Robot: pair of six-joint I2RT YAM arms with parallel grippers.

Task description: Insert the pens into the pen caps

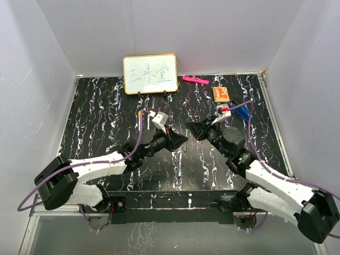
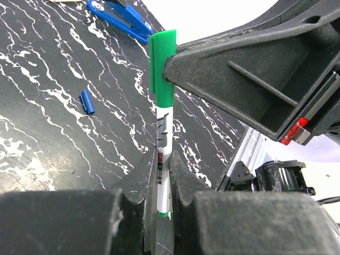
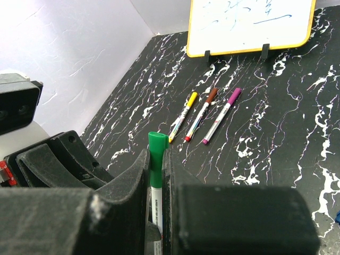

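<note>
A white-barrelled pen (image 2: 163,143) stands between my two grippers above the middle of the table. My left gripper (image 2: 163,162) is shut on its barrel. The green cap (image 3: 156,149) sits over the pen's far end, and my right gripper (image 3: 155,156) is shut on that cap. In the top view the left gripper (image 1: 182,139) and the right gripper (image 1: 191,127) have their tips a little apart. Three capped pens, yellow (image 3: 183,117), red-brown (image 3: 201,113) and magenta (image 3: 221,116), lie side by side. Another pen (image 1: 180,163) lies on the table, and a loose blue cap (image 2: 87,101) lies apart from it.
A whiteboard (image 1: 150,74) stands at the back. A pink marker (image 1: 195,80), an orange item (image 1: 221,94) and a blue clip-like object (image 2: 121,18) lie at the back right. White walls enclose the black marbled table (image 1: 101,122).
</note>
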